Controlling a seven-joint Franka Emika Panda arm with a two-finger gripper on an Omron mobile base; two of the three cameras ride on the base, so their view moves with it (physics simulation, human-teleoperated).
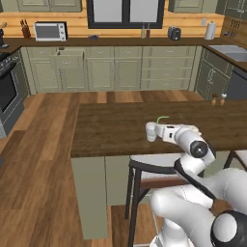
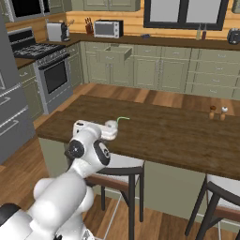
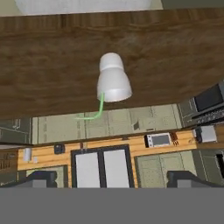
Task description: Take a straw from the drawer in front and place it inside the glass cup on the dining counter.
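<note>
Hand view: straw [image 3: 99, 109] already stands in glass cup [image 3: 113, 81] on dining counter [image 3: 48, 65], bent end toward 7 o'clock. Our gripper [image 3: 111, 181] wide, holds nothing. We judge task nearly finished.

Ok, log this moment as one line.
straw: in glass cup | glass cup: upright on dining counter | gripper: open, apart from glass cup

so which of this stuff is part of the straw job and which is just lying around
Job:
straw, already in the cup
cup
dining counter
drawer, open
gripper, open

Lying about:
shakers
toaster oven
stove
stools
</note>
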